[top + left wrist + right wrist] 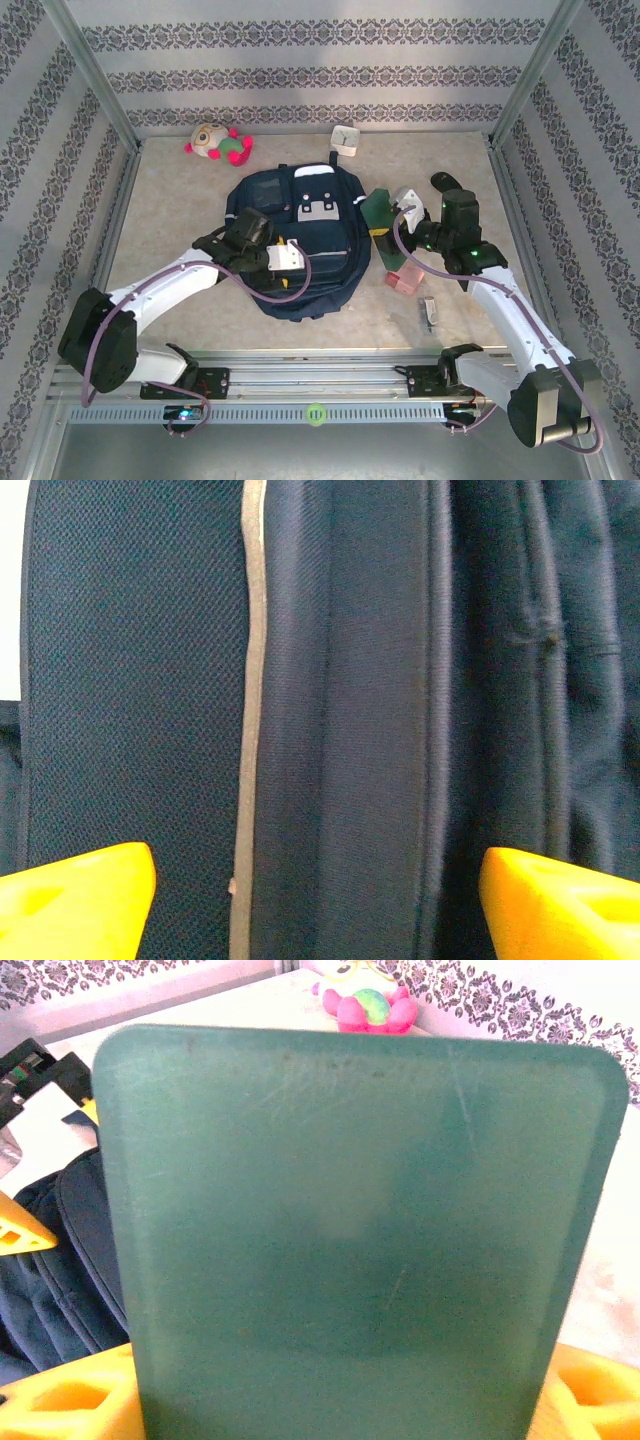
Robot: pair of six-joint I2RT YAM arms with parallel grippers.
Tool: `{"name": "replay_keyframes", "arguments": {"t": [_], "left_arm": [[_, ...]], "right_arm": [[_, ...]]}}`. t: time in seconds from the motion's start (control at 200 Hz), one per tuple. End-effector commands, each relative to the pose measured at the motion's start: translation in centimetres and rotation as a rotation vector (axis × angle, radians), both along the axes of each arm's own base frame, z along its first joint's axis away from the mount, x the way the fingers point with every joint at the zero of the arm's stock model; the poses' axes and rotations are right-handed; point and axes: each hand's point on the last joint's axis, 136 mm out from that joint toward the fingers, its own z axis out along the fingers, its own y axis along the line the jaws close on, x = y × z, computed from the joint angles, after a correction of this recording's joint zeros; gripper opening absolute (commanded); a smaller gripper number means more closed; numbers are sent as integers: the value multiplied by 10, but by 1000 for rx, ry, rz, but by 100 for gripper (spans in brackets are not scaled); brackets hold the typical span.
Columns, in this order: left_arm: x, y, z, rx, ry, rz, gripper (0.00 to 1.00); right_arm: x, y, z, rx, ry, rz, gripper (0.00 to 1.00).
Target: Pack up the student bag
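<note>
Right of the bag (312, 235), the right gripper (398, 214) clamps a green board (350, 1230); the bag, long axis near-to-far, lies to its left, under the left gripper (287, 258), jaws apart.

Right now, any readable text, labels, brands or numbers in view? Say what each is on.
None readable.
On the student bag, the white patches bear no legible print.
The green board is blank, scratches only.
The white box at the back is too small to tell.
</note>
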Motion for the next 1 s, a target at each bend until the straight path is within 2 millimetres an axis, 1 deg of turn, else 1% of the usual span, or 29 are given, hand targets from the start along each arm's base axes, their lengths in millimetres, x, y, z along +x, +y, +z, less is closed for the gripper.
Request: {"name": "replay_keyframes", "arguments": {"t": [0.0, 0.025, 0.075, 0.165, 0.195, 0.23, 0.26, 0.315, 0.455, 0.51, 0.58, 0.645, 0.749, 0.824, 0.879, 0.999], "left_arm": [[22, 0, -1, 29, -77, 47, 82], [26, 0, -1, 26, -93, 58, 78], [34, -1, 2, 10, -128, 78, 65], [44, -6, 17, -38, -184, 105, 42], [46, -8, 25, -67, -199, 115, 37], [48, -11, 37, -105, -214, 129, 27], [48, -13, 46, -140, -223, 142, 16], [49, -15, 72, -219, -251, 176, 0], [45, -17, 127, -384, -297, 239, 0], [47, -14, 142, -420, -316, 266, 0], [49, -12, 154, -446, -326, 288, 0], [52, -9, 162, -459, -331, 316, 0], [57, -7, 175, -502, -334, 351, 0], [60, -6, 183, -535, -330, 370, 0], [61, -6, 186, -546, -327, 373, 0], [62, -7, 188, -559, -316, 374, 0]], "right_arm": [[-4, 6, 14, 23, -64, 39, 46], [-4, 6, 14, 24, -63, 38, 46], [-4, 6, 15, 25, -69, 37, 46], [-5, 6, 15, 25, -68, 34, 46], [-5, 6, 14, 25, -64, 36, 46], [-6, 6, 15, 26, -64, 39, 45], [-8, 7, 16, 27, -65, 43, 45], [-12, 8, 17, 27, -72, 60, 45], [-24, 15, 22, 1, -125, 108, 44], [-31, 21, 22, -27, -153, 144, 44], [-43, 31, 22, -76, -194, 198, 43], [-56, 43, 20, -132, -241, 265, 43], [-84, 67, 14, -217, -357, 416, 41], [-101, 83, 5, -289, -451, 532, 41], [-105, 93, -5, -363, -498, 583, 41], [-98, 112, -26, -515, -539, 671, 42]]}}
